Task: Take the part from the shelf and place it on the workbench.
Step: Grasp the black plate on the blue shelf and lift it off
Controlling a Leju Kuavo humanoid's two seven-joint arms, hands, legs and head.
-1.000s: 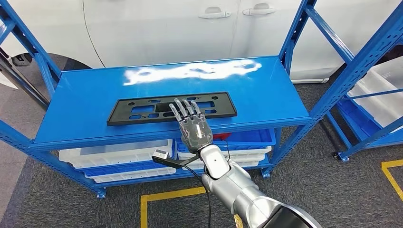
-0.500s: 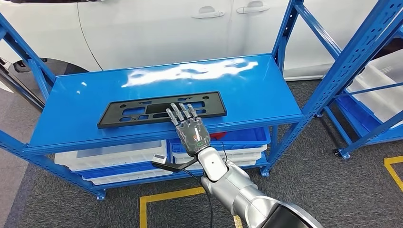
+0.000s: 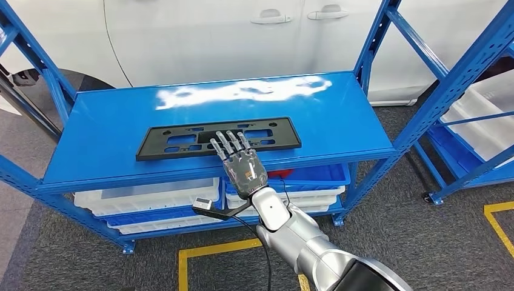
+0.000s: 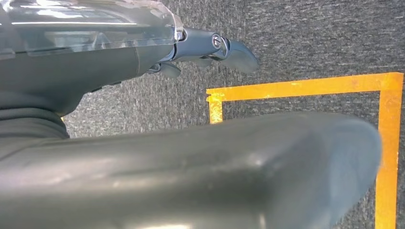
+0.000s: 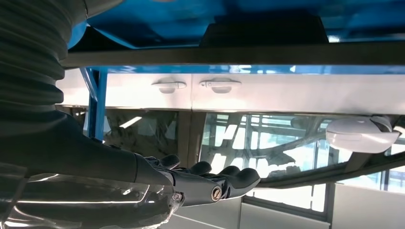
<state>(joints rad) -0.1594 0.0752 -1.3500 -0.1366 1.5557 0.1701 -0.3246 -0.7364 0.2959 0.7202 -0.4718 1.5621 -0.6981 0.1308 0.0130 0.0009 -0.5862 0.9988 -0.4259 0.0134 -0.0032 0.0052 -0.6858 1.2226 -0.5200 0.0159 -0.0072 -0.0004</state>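
Observation:
The part (image 3: 182, 138) is a long flat black plate with cut-outs, lying lengthwise on the top board of the blue shelf (image 3: 339, 121), close to its front edge. My right hand (image 3: 242, 167) reaches up from below with its fingers apart and straight. The fingertips (image 3: 229, 140) lie over the near edge of the plate, right of its middle, and nothing is gripped. In the right wrist view the same hand (image 5: 210, 183) is stretched out flat and empty, with a dark edge of the part (image 5: 265, 31) ahead. My left hand (image 4: 210, 45) hangs over the carpet, holding nothing.
White and blue bins (image 3: 145, 197) fill the lower shelf level under the part. A white car (image 3: 212, 36) stands right behind the shelf. A second blue rack (image 3: 473, 73) with white bins is at the right. Yellow tape (image 3: 212, 248) marks the grey carpet.
The camera swayed and came back. My right hand has slid a little to the left along the plate's near edge, fingers still spread; the plate has not moved.

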